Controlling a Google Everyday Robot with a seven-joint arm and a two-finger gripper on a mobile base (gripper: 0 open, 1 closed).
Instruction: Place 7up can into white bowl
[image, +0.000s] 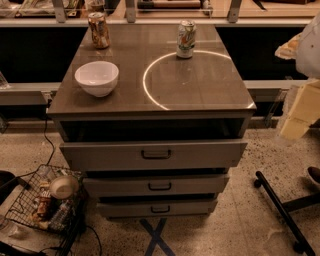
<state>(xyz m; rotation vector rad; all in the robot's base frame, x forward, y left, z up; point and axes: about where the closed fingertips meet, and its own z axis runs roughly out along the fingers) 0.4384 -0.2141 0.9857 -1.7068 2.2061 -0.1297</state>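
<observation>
The 7up can (185, 38) stands upright well in from the far edge of the desk (200, 85), well left of the pincer (300, 112), which hangs beyond the right side. The pincer is wide open.

The light is dim and warm, tinting everything brown. It seems to come from overhead: the glossy cabinet top (200, 92) carries 1 bright ring of glare (144, 82), open on its right side. The white bowl (97, 77) is the brightest thing on it, and a soft shadow hugs its base. The 7up can (185, 38) shows a pale highlight. The gaps above the 3 drawers (155, 155) fall into black shadow. The gripper (299, 112) at the right edge is lit pale cream.
</observation>
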